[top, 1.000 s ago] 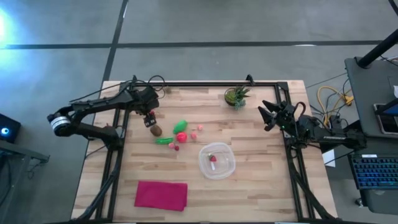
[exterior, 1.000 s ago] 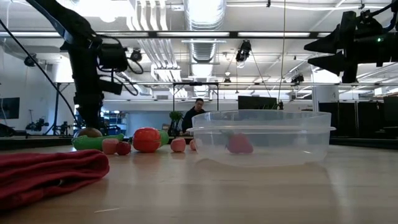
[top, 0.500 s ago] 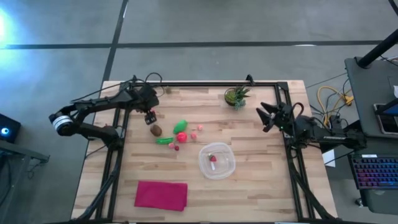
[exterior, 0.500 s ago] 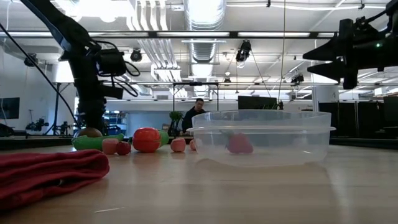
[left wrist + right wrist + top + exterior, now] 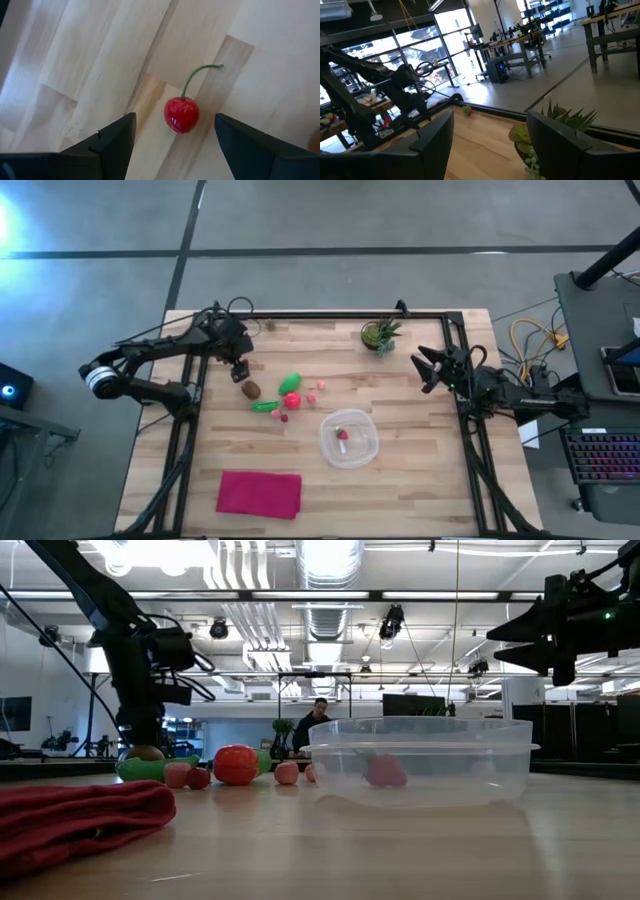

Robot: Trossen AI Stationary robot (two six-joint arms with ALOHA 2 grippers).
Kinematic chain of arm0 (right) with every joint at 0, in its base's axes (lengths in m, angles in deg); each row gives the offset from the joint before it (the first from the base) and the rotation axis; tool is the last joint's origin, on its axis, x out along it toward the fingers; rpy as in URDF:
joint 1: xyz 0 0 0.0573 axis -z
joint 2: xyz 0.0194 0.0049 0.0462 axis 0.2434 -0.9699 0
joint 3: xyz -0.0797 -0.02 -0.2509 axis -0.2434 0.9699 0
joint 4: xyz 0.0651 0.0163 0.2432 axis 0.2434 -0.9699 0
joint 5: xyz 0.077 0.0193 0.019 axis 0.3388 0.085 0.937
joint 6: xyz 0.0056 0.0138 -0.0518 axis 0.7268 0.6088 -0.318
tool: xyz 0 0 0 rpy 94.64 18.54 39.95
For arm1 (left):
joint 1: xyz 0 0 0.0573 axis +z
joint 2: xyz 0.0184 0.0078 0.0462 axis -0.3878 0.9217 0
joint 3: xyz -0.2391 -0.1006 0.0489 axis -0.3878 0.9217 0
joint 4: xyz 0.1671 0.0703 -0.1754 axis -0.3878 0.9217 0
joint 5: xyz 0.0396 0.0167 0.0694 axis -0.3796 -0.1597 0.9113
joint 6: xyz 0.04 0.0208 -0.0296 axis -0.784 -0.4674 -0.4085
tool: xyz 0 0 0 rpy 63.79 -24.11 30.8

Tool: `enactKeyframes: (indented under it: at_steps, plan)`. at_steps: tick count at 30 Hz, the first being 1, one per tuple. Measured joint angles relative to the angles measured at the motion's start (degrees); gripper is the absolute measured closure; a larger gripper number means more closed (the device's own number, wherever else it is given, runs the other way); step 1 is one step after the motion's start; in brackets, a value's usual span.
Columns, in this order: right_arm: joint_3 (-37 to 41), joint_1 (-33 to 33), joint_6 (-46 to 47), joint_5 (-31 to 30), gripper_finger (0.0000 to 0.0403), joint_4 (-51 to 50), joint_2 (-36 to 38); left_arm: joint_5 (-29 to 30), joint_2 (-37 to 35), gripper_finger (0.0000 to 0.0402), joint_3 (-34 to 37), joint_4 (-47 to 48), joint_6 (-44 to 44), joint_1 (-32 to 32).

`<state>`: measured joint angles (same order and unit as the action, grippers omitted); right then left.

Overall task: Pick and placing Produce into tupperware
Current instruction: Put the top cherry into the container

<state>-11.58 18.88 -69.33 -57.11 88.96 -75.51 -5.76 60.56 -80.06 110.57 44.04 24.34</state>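
A small red cherry (image 5: 181,114) with a green stem lies on the wooden table, between the open fingers of my left gripper (image 5: 175,135), which touch nothing. My left gripper (image 5: 240,368) points down at the table's far left, next to the produce cluster: a brown oval (image 5: 252,389), a green piece (image 5: 291,383), a red round piece (image 5: 292,400), a green elongated piece (image 5: 264,407) and small pink ones (image 5: 312,396). The clear tupperware (image 5: 362,452) stands mid-table with a red piece (image 5: 342,435) inside. My right gripper (image 5: 428,368) is open and empty, raised at the right.
A folded magenta cloth (image 5: 259,493) lies at the near left. A green potted plant (image 5: 380,333) stands at the far edge, close to my right gripper. A black frame runs along the table's far and side edges. A person (image 5: 318,722) sits in the room beyond.
My left gripper has drifted a little toward the table's far left, staying open above the table. My right gripper has tipped slightly, and its fingers now point more level.
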Motion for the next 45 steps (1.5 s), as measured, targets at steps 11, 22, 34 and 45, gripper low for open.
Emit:
enactKeyframes:
  at_steps: [11, 22, 34, 45]
  plan:
    - [0.0, 0.0, 0.1, -0.4, 0.0161, -0.2, 0.0, -1.9, 5.6, 0.0146, 0.6, -3.9, -0.2, 0.0]
    - [0.0, 0.0, 1.5, -0.4, 0.0161, -0.2, 0.0, -1.6, 6.3, 0.0181, -0.7, -3.6, -1.8, 0.0]
    - [0.0, 0.0, 1.5, -0.4, 0.0161, -0.2, -0.2, -1.4, 6.6, 0.027, -0.8, -3.8, -1.6, 0.0]
    - [0.0, 0.0, 1.5, -0.4, 0.0161, -0.2, -0.2, 0.6, 6.3, 0.0316, -1.2, -1.1, -1.7, 0.0]
